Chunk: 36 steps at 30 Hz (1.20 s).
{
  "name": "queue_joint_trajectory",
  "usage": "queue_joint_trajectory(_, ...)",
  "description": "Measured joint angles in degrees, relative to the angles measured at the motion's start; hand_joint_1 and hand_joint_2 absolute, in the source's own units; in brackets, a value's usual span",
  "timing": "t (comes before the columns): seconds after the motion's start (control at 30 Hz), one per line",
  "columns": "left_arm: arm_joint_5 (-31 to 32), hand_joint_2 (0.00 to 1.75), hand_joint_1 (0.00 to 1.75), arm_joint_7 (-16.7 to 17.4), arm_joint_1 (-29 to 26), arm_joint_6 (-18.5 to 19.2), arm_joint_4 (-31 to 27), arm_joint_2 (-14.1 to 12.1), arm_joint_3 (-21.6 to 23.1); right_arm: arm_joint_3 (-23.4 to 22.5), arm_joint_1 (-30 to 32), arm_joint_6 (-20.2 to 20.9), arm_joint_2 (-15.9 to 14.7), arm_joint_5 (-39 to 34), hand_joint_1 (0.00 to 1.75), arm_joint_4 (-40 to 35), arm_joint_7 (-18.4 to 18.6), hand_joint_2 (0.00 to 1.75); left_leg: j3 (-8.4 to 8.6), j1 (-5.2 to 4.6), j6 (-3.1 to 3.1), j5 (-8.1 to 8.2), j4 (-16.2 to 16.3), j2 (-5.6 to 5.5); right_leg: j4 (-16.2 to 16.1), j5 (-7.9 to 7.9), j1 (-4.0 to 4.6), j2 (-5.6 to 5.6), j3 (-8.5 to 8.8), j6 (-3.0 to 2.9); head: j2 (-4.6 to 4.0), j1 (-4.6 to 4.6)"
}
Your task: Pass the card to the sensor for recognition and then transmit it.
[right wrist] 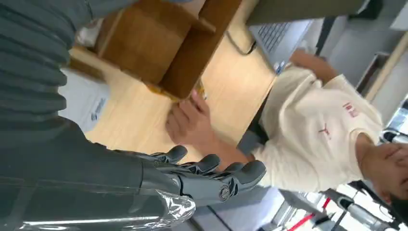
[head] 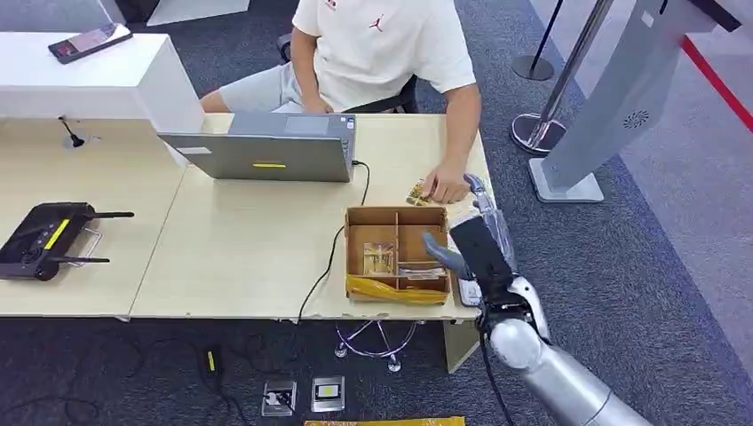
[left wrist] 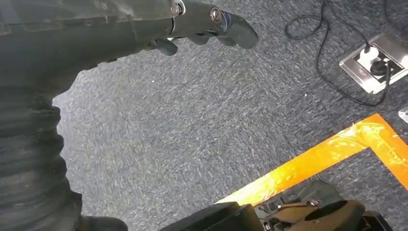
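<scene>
right hand (head: 477,251) fingers apart, empty, beside cardboard box (head: 397,255), red shirt logo unreadable

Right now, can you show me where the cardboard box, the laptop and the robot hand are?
cardboard box (head: 355,253), head view, on its left wall.
laptop (head: 266,155), head view, on the back of its grey lid.
right robot hand (head: 469,248), head view, on the dark back of the hand beside the box.
</scene>
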State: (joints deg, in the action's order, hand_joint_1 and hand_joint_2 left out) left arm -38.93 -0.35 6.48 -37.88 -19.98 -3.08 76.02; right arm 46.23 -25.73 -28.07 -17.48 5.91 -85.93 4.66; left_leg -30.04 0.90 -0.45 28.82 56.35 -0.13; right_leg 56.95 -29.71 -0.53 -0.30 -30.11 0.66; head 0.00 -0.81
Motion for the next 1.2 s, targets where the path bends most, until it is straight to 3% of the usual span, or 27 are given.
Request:
queue_joint_trajectory(0.23,-0.50,1.75,0.00,-0.27,-0.10,-0.24,0.04,0.00,-0.26,-3.39,7.42,1.49,-2.28,-3.48,0.00,-8.64,-3.85,1.75,0.00,-0.01,0.00,0.00,-0.01,0.03,0.00,0.00,-0.01,0.01,0.01,0.00,0.00,0.00)
queue_joint_trajectory(0.37,-0.52,1.75,0.00,-0.26,-0.09,-0.37,0.05,0.02,-0.28,-4.66,9.09,2.40,-2.47,-3.57,0.00,-10.07,-3.70,1.75,0.02,-0.01,0.00,0.00,0.00,0.03,0.00,0.00,-0.01,0.02,0.02,0.01,0.00,0.00)
queue_joint_trajectory(0.6,-0.48,1.75,0.00,-0.26,-0.07,-0.55,0.07,0.17,-0.28,-5.64,11.11,3.43,-2.45,4.18,0.00,-10.00,-0.61,1.75,-0.01,-0.01,0.00,0.00,0.00,0.03,0.00,0.00,-0.01,0.02,0.01,0.00,0.00,0.02)
queue_joint_trajectory(0.67,-0.31,1.75,0.00,-0.24,-0.07,-0.59,0.07,0.20,-0.26,-5.64,11.09,3.48,-2.45,8.89,0.00,-9.89,1.91,1.75,-0.01,0.00,0.00,0.00,0.00,0.02,0.00,0.00,-0.01,0.01,0.01,0.00,0.00,0.00)
queue_joint_trajectory(0.77,-0.04,1.75,0.00,0.15,-0.06,-0.55,0.07,0.22,-0.26,-5.38,10.69,6.15,-2.43,30.19,0.00,-9.30,11.64,1.75,-0.03,0.00,0.00,0.00,-0.01,0.02,0.01,0.00,-0.01,0.01,0.01,0.00,0.00,0.02)
queue_joint_trajectory(0.83,-0.04,1.75,0.00,0.52,0.01,-0.50,0.07,0.31,-0.26,-5.20,10.24,8.99,-2.43,41.12,0.00,-8.23,13.98,1.75,-0.03,0.00,0.00,0.00,-0.01,0.01,0.01,0.00,-0.01,0.01,0.02,0.00,0.00,0.02)
queue_joint_trajectory(1.0,-0.37,1.75,0.00,0.89,0.02,-0.48,0.09,0.37,-0.26,-3.96,8.97,12.46,-1.32,43.56,0.00,-4.69,13.42,1.75,-0.05,-0.01,0.00,-0.01,-0.01,0.00,0.01,0.00,-0.01,-0.01,0.03,0.00,0.00,0.00)
queue_joint_trajectory(1.2,-0.42,1.75,0.00,1.16,0.04,-0.50,0.22,0.52,-0.26,-2.12,7.82,13.81,-0.29,44.17,0.00,-1.70,13.15,1.75,-0.06,-0.01,0.00,0.00,-0.01,-0.01,0.01,0.00,-0.01,-0.02,0.02,0.00,0.00,0.02)
